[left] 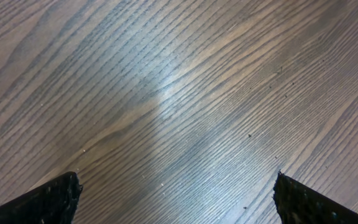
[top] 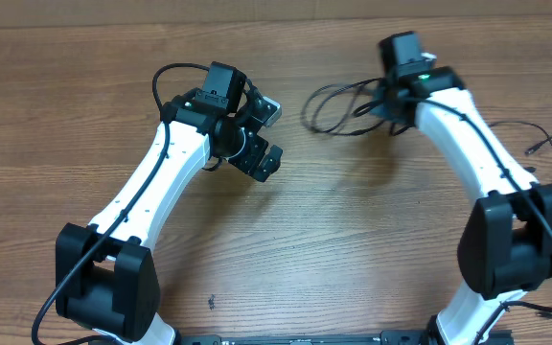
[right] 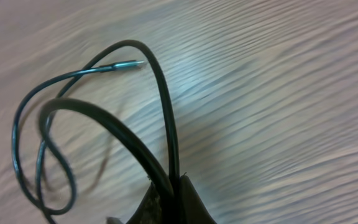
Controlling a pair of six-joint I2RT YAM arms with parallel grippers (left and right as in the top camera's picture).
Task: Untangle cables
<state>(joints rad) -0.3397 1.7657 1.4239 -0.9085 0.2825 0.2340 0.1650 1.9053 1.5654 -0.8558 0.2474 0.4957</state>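
Note:
The cables (top: pixel 338 107) are thin black cords looped together at the back of the wooden table, left of my right gripper (top: pixel 391 103). In the right wrist view my right gripper (right: pixel 174 183) is shut on two strands of the cables (right: pixel 160 99); loops hang out to the left and a small plug end (right: pixel 126 64) points right. Another thin strand with a plug end (top: pixel 542 144) lies at the right edge. My left gripper (top: pixel 266 134) is open and empty over bare wood, apart from the cables; in the left wrist view its fingertips (left: pixel 176 193) frame only wood.
The wooden table (top: pixel 333 240) fills the view. Thicker black wires run along both white arms (top: pixel 161 172), (top: pixel 477 144). The arm bases stand at the front left (top: pixel 103 287) and front right (top: pixel 511 240).

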